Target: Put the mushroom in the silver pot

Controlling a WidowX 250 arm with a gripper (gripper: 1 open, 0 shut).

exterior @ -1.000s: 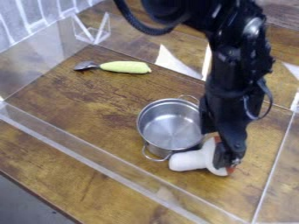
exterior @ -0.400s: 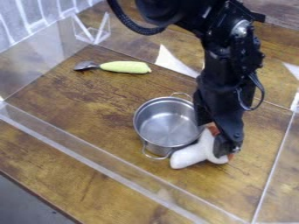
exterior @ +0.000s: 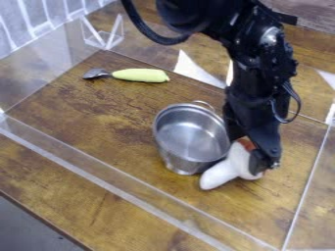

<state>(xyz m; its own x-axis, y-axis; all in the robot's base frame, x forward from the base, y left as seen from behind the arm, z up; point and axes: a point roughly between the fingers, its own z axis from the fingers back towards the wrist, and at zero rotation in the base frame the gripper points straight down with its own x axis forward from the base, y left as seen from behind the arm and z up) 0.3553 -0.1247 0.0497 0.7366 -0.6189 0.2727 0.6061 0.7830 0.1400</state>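
The mushroom (exterior: 222,175) lies on its side on the wooden table, just right of the silver pot (exterior: 191,137). Its white stem points toward the front left. Its cap end is mostly hidden under my gripper (exterior: 258,160). The black gripper points steeply down and stands open, with its fingers either side of the cap end. I cannot tell whether they touch it. The pot is tipped to one side with nothing inside, its shiny rim close to the gripper's left side.
A utensil with a yellow-green handle and a small grey metal head lies at the back left. Clear plastic walls (exterior: 105,181) fence the table's front and sides. A white sheet (exterior: 197,67) lies behind the pot.
My gripper has shifted slightly and rolled at the wrist, still over the mushroom's cap end. The mushroom has slid a little to the right. The jaws stayed open.
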